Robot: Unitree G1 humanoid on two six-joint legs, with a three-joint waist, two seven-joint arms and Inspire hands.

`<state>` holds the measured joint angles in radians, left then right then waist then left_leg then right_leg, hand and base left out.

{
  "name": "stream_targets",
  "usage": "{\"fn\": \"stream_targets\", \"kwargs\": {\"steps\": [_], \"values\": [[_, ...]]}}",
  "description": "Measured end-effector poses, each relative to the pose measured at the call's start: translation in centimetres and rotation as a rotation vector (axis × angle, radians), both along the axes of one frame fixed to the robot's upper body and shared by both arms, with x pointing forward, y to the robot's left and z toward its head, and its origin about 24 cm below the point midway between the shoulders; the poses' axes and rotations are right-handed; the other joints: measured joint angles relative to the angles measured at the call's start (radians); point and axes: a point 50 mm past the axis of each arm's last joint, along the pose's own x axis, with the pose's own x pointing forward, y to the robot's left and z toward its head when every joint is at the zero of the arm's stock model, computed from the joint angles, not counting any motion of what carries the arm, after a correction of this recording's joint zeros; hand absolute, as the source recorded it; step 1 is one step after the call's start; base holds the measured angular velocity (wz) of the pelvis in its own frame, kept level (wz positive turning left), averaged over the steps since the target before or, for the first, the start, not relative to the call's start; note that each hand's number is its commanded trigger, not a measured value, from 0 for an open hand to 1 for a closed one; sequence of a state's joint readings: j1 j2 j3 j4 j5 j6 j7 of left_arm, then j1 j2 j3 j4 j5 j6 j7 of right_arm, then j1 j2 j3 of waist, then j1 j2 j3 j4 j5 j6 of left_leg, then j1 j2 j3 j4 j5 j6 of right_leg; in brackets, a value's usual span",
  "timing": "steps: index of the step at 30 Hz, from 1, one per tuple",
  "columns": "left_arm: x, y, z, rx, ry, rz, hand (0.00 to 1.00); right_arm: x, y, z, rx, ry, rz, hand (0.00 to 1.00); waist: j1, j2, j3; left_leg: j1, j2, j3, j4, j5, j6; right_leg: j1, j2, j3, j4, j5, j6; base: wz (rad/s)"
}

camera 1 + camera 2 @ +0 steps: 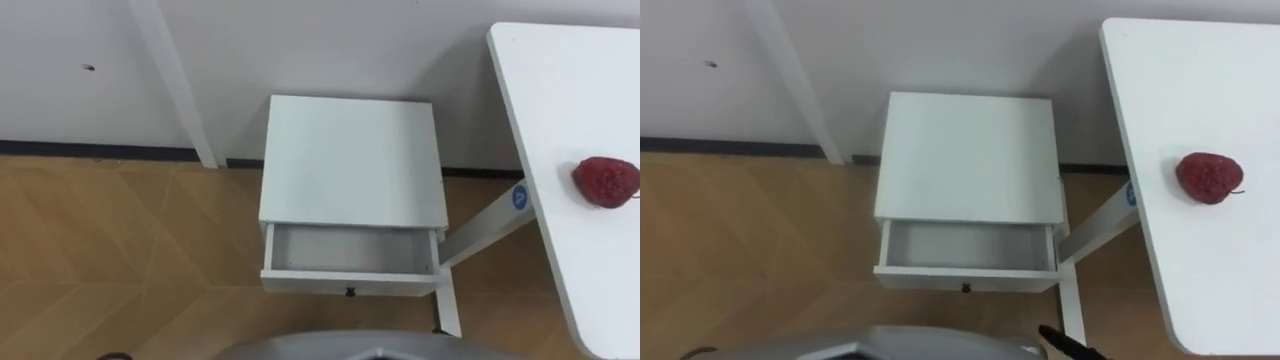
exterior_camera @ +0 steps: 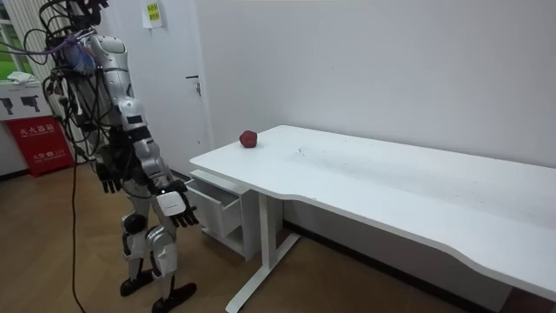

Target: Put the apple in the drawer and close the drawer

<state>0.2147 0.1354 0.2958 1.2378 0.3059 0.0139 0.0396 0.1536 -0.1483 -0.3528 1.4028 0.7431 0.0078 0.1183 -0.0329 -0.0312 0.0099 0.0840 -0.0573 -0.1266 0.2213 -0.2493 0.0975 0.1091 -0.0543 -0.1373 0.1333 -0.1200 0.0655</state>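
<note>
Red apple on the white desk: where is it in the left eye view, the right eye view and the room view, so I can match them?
Left eye view: dark red apple at the right edge, on the white desk.
Right eye view: apple on the right, further in from the edge.
Room view: apple left of centre, at the desk's left end.
Shared landmark: the open drawer of the white cabinet beside that end.

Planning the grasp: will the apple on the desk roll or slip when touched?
Probably rolls if nudged: the apple is rounded and lies loose on the smooth desk, near its edge. It looks firm, so likely holds shape in a grip. Lopsided, so it may wobble.
</note>
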Motion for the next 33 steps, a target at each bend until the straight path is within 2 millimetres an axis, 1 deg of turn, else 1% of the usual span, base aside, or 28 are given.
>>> {"fn": "stream_targets", "kwargs": {"steps": [2,3,5,7,8,9,11,13,14,19,24,27,29,30,31,32,33], "values": [[-0.2,0.4,0.1,0.021,0.0,0.019,0.0,-0.4,-0.6,0.1,-0.027,-0.018,-0.22,0.0,-0.018,-0.003,-0.0013,0.001,0.0,0.002,0.0,0.0,0.0,0.0,0.0,0.001,0.0,0.0,0.0,-0.04],[-0.2,0.5,0.2,0.031,0.0,0.02,0.0,-0.5,-0.7,0.2,-0.033,-0.022,-0.273,0.0,-0.021,-0.004,-0.0019,0.001,0.0,0.003,0.0,0.0,0.0,0.0,0.0,0.002,0.0,0.0,-0.001,-0.04],[-0.2,0.8,0.2,0.056,-0.005,0.039,0.0,-0.7,-1.2,0.3,-0.054,-0.034,-0.453,0.0,-0.037,-0.006,-0.0035,0.001,0.0,0.008,0.0,0.0,0.0,-0.002,0.0,0.015,0.001,-0.002,-0.003,-0.07],[-0.4,0.8,0.3,0.059,-0.005,0.05,0.0,-0.7,-1.5,0.4,-0.064,-0.04,-0.555,0.0,-0.046,-0.006,-0.0043,0.001,0.0,0.014,0.001,0.0,0.0,-0.004,0.001,0.027,0.002,-0.002,-0.003,-0.1],[-0.4,0.8,0.3,0.06,-0.004,0.051,0.0,-0.5,-1.6,0.4,-0.067,-0.045,-0.608,0.0,-0.05,-0.004,-0.0059,0.002,0.001,0.018,0.002,0.0,0.0,-0.005,0.002,0.032,0.002,-0.002,-0.003,-0.1],[-0.4,0.9,0.3,0.06,-0.004,0.052,0.0,-0.5,-1.7,0.4,-0.068,-0.045,-0.631,0.0,-0.055,-0.005,-0.0061,0.002,0.001,0.019,0.002,0.0,-0.001,-0.005,0.002,0.035,0.002,-0.002,-0.003,-0.08],[-0.7,1.0,0.3,0.063,0.001,0.059,0.0,-0.5,-1.9,0.5,-0.073,-0.045,-0.73,0.0,-0.071,0.0,-0.012,0.003,0.001,0.023,0.005,-0.001,-0.002,-0.005,0.003,0.039,0.004,-0.002,-0.003,-0.05],[-0.8,1.0,0.4,0.066,0.002,0.056,0.0,-0.3,-2.1,0.6,-0.078,-0.047,-0.789,0.0,-0.072,0.004,-0.0139,0.0,0.002,0.027,0.008,-0.003,-0.004,-0.009,0.004,0.048,0.005,-0.002,-0.003,-0.13],[-0.8,1.1,0.4,0.066,0.002,0.056,0.0,0.1,-2.4,0.7,-0.084,-0.054,-0.818,0.0,-0.072,0.006,-0.013,-0.002,0.003,0.035,0.01,-0.005,-0.004,-0.014,0.005,0.054,0.007,-0.001,-0.004,-0.19],[-0.7,1.5,0.5,0.097,-0.004,0.054,0.0,1.6,-3.9,1.2,-0.128,-0.088,-0.918,0.0,-0.077,0.015,-0.0135,-0.004,0.005,0.036,0.014,-0.006,-0.004,-0.019,0.007,0.054,0.018,-0.001,-0.004,-0.02],[-0.2,2.1,0.8,0.115,-0.026,0.041,0.0,3.3,-5.1,1.9,-0.155,-0.104,-0.949,0.0,-0.077,0.012,-0.0137,-0.004,0.005,0.04,0.014,-0.006,-0.004,-0.02,0.007,0.054,0.018,-0.001,-0.004,0.0],[-0.1,2.1,0.8,0.116,-0.035,0.038,0.0,4.3,-6.4,2.6,-0.182,-0.132,-0.991,0.0,-0.077,0.007,-0.0142,-0.004,0.005,0.041,0.014,-0.006,-0.004,-0.021,0.007,0.054,0.019,-0.001,-0.004,0.0],[0.4,2.3,0.9,0.123,-0.056,0.032,0.0,5.2,-7.7,3.5,-0.229,-0.173,-1.014,0.0,-0.077,0.006,-0.0131,-0.006,0.006,0.042,0.012,-0.006,-0.004,-0.024,0.008,0.053,0.019,-0.001,-0.004,0.0],[0.2,2.4,0.9,0.125,-0.055,0.033,0.0,5.5,-8.0,3.8,-0.24,-0.185,-1.018,0.0,-0.076,0.005,-0.0129,-0.008,0.007,0.043,0.012,-0.006,-0.005,-0.026,0.008,0.053,0.019,-0.001,-0.004,0.0],[0.4,2.5,1.0,0.128,-0.064,0.03,0.0,6.0,-8.5,4.3,-0.26,-0.206,-1.025,0.0,-0.075,0.002,-0.0136,-0.011,0.007,0.045,0.012,-0.006,-0.005,-0.03,0.008,0.052,0.019,-0.001,-0.004,-0.04],[0.5,2.5,1.0,0.131,-0.073,0.029,0.0,6.5,-9.1,4.8,-0.284,-0.225,-1.028,0.0,-0.076,-0.003,-0.0168,-0.017,0.008,0.047,0.013,-0.006,-0.005,-0.036,0.009,0.053,0.02,-0.001,-0.004,-0.04],[0.7,2.6,1.1,0.132,-0.079,0.026,0.0,6.8,-9.4,5.1,-0.297,-0.233,-1.026,0.0,-0.076,-0.003,-0.0167,-0.021,0.008,0.048,0.013,-0.006,-0.005,-0.04,0.009,0.054,0.02,-0.001,-0.004,-0.04]]}}
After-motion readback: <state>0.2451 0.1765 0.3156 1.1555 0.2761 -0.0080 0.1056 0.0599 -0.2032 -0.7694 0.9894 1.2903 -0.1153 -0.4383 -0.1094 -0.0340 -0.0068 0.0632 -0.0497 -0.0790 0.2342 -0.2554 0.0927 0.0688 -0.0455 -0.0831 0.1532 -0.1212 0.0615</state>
